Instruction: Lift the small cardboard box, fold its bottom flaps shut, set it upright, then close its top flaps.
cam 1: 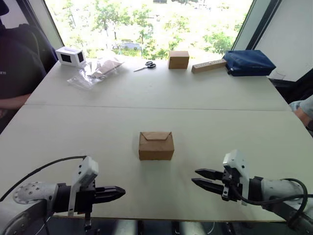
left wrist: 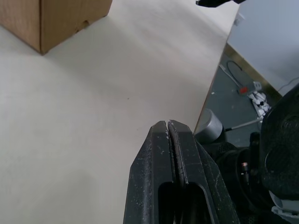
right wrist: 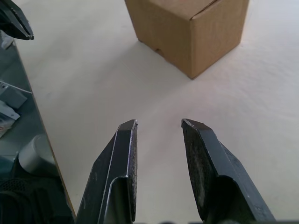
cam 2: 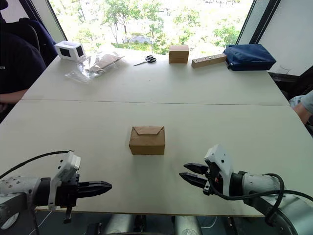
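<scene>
The white table (cam 1: 58, 142) carries the small cardboard box (cam 1: 156, 146) at its middle, upright with its tongue-shaped top flap (cam 1: 156, 135) folded down, well apart from both grippers near the front edge. The right gripper (cam 1: 201, 178) has its fingers spread, the left gripper (cam 1: 117, 192) has them pressed together. With no weight inside, the box may skid or tip if one arm reaches it first, and a hard squeeze could dent the walls.

Your left gripper (cam 1: 120, 192) sits low at the near left, its arm reaching in level from the left and its two black fingers pressed together, pointing toward the right. Your right gripper (cam 1: 196, 177) mirrors it from the near right, fingers (right wrist: 120, 154) parted, tips aimed leftward.
</scene>
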